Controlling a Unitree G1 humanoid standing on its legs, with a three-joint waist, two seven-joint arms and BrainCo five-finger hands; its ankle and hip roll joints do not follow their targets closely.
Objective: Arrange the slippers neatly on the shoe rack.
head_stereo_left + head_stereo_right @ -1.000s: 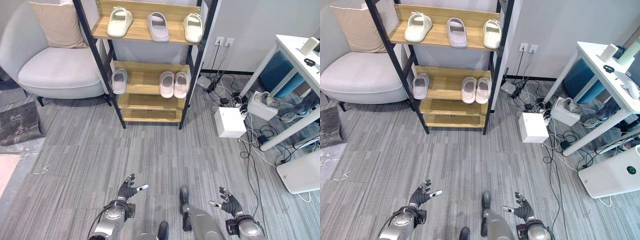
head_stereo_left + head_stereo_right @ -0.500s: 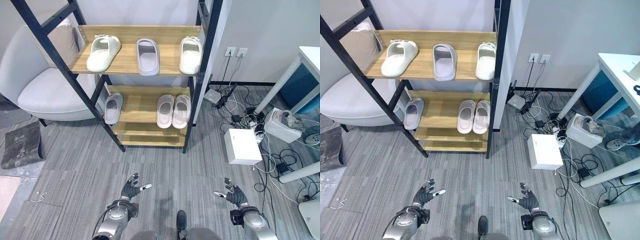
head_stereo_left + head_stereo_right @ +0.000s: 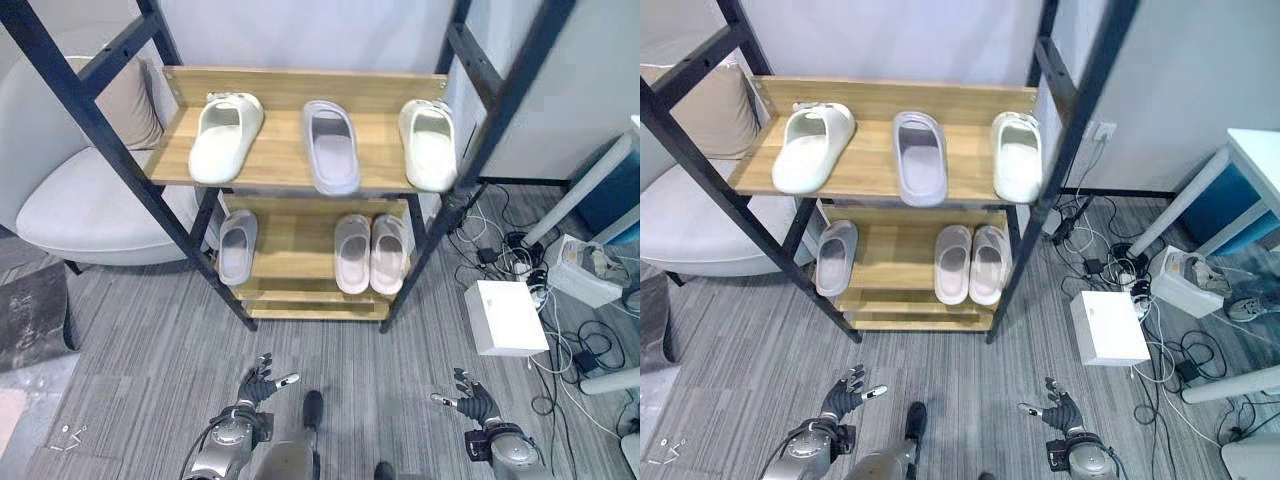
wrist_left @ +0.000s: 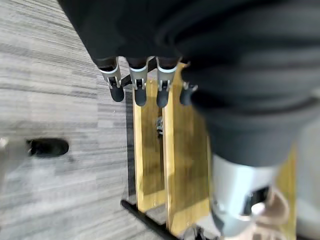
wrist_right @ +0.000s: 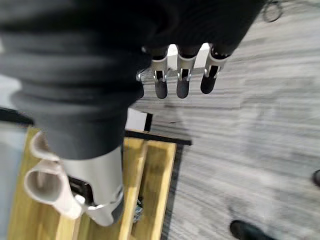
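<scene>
My left hand (image 3: pixel 262 383) and my right hand (image 3: pixel 470 402) hang low over the grey carpet, fingers spread loose, thumbs out, holding and touching nothing. Well ahead of them stands the shoe rack (image 3: pixel 282 168); its top is cut off. On its lower shelf a grey slipper (image 3: pixel 237 246) lies alone at left, apart from a pink pair (image 3: pixel 370 253) set side by side. On the shelf above lie a cream slipper (image 3: pixel 226 136), a lilac slipper (image 3: pixel 331 145) and another cream slipper (image 3: pixel 428 144), spaced apart.
</scene>
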